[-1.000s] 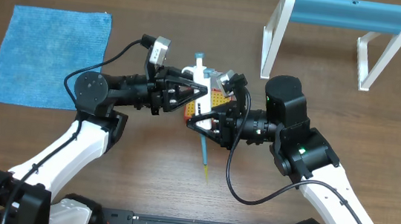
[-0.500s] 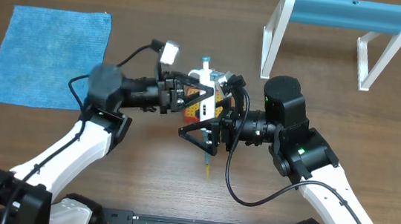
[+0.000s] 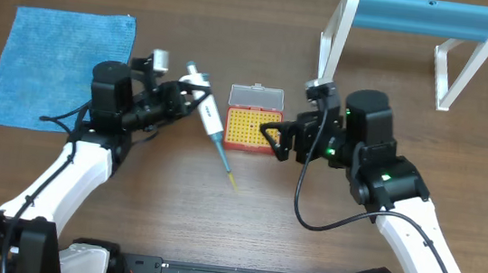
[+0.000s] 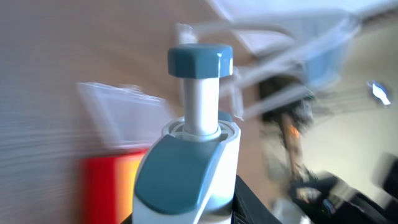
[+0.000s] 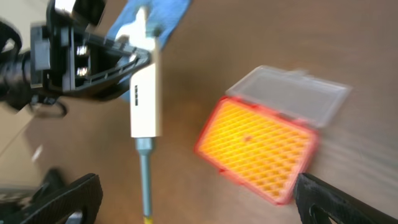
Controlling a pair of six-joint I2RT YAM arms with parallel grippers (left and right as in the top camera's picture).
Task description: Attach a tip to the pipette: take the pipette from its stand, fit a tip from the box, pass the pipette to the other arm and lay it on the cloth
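My left gripper (image 3: 186, 100) is shut on the upper body of the white and blue pipette (image 3: 210, 120), held off the table left of the tip box, between box and cloth. The pipette slants down toward the table's front, and a yellow tip (image 3: 231, 180) sits on its end. In the left wrist view the pipette (image 4: 186, 168) stands close, blue plunger up. The red tip box (image 3: 252, 130) of yellow tips lies lid open at the table's middle. My right gripper (image 3: 278, 141) is open just right of the box, nothing in it. In the right wrist view the pipette (image 5: 144, 102) hangs from the left gripper (image 5: 93, 59) beside the box (image 5: 258, 152).
The blue cloth (image 3: 60, 67) lies flat at the far left. The white and blue pipette stand (image 3: 418, 37) is at the back right. Bare wood lies in front of the box and between the arms.
Both grippers were together on the pipette over the tip box. The right gripper has let go and drawn back right. The left gripper has carried the pipette left, toward the cloth.
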